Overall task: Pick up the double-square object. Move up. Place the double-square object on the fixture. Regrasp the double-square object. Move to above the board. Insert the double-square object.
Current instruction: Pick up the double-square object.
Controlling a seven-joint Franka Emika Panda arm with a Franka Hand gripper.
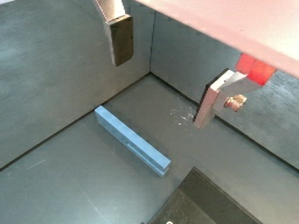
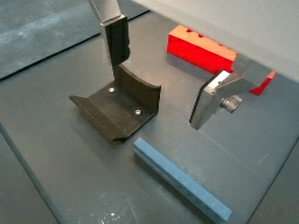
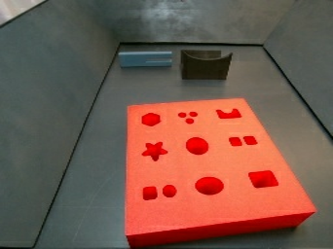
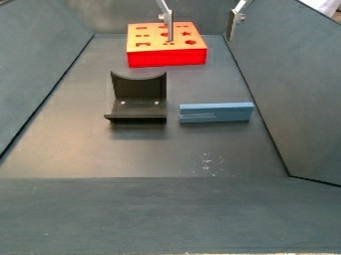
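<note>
In a wrist view, the gripper [image 1: 167, 77] hangs open and empty above the double-square object [image 1: 132, 139], lying flat on the floor. In a wrist view the fixture [image 2: 118, 106] stands just beside it, so a skewed descent risks clipping it. In a side view both sit near the far wall, beyond the board [image 3: 212, 164].

— What do we have around us?
— A dark grey matt floor [image 4: 80, 149], with grey walls [image 4: 273, 80] rising along its sides in both side views.
— Any marks we can see?
— A few pale specks [image 4: 206, 159] on the floor near one wall. A wrist view shows the specks [image 1: 184, 115] too. We also see a soft glare on the far wall [image 3: 182, 19].
</note>
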